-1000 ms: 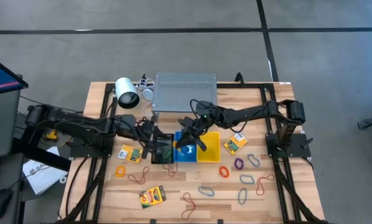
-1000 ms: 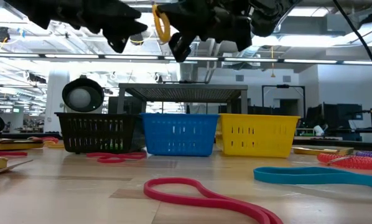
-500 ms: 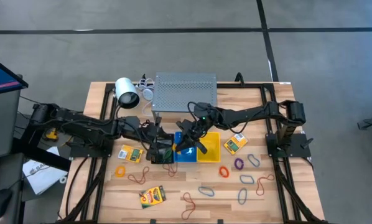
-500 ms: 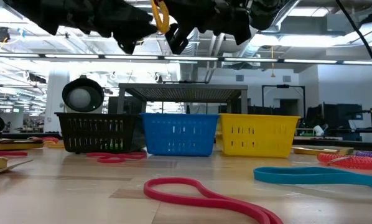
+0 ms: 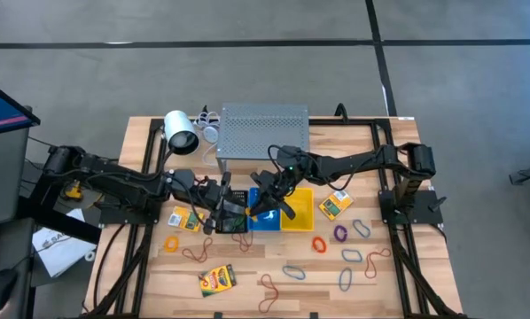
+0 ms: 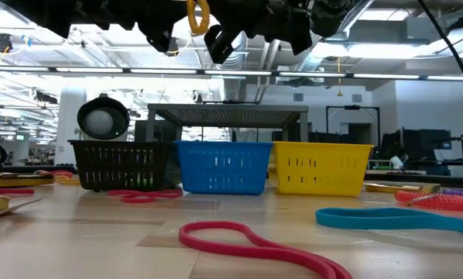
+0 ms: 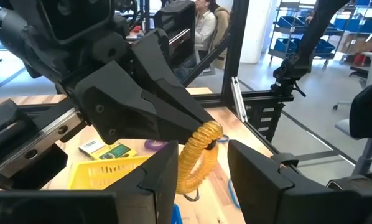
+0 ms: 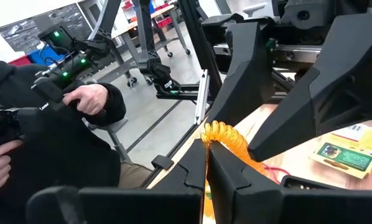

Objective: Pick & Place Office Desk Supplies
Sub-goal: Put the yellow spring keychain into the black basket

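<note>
**Coiled orange band held aloft between the two grippers, above the baskets**

The left gripper (image 7: pixel 201 177) has its fingers parted, one either side of the orange coiled rubber-band loop (image 7: pixel 197 155). The right gripper (image 8: pixel 206 163) is clamped tight on the loop's top (image 8: pixel 219 135), so the loop hangs lengthwise downward between the left fingers. Both meet high above the blue plastic basket (image 6: pixel 223 167) near the tabletop's centre, the black basket (image 6: pixel 121 165) to its left and the yellow basket (image 6: pixel 321 167) to its right. Judging by this, a handover is under way.
</note>
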